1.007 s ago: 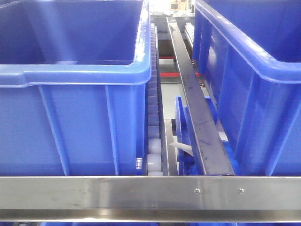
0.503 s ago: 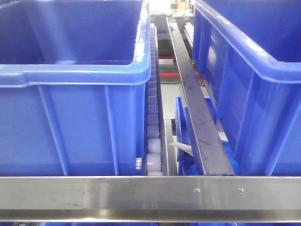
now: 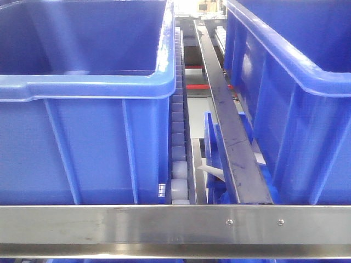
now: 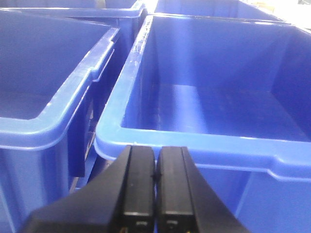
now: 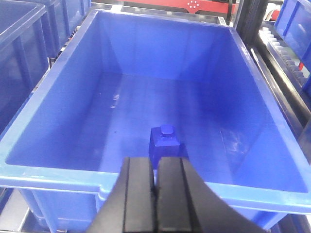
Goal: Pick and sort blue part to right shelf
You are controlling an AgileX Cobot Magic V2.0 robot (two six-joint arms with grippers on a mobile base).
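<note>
Front view: 2 bins [image 3: 82,87] [image 3: 296,82], 1 rail [image 3: 137,224] w/ 2 screws [image 3: 230,222] [image 3: 281,222], 1 roller track [image 3: 179,131]. Left wrist view: 2 more bins [image 4: 209,97] [image 4: 43,77]. Right wrist view: 1 blue part [image 5: 164,141] in 1 bin [image 5: 73,97].

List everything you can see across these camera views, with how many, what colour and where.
Bins: at least four, blue plastic, side by side on the rack; all look empty but one.
Blue part: one, matte blue, upright on the floor of the bin under the right wrist camera.
Roller track: one clearly seen, white, between the two front bins.
Front rail: one, bare steel with two screws, across the shelf's near edge.
Left gripper: black, fingers together, above a bin rim.
Right gripper: black, fingers together, just in front of the part.
</note>
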